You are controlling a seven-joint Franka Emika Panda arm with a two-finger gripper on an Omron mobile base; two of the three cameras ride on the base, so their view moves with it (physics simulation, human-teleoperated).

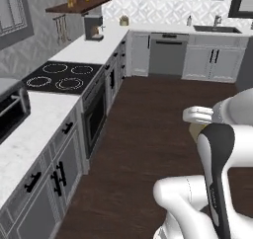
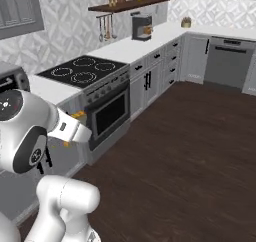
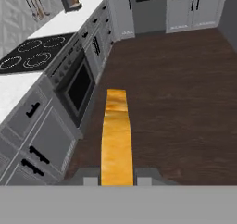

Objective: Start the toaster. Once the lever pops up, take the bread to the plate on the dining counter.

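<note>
Above the wood floor, tool [image 3: 117, 181] clamped on bread [image 3: 116, 135]

even, shadowless, slightly soft render

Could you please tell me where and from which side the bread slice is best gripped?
Pinch the bread across its two broad flat faces near one edge, coming in along its plane. It is a thin slab, so those faces suit parallel jaws. The gripper is shut on it that way, slice edge-on in the hand view.
</note>
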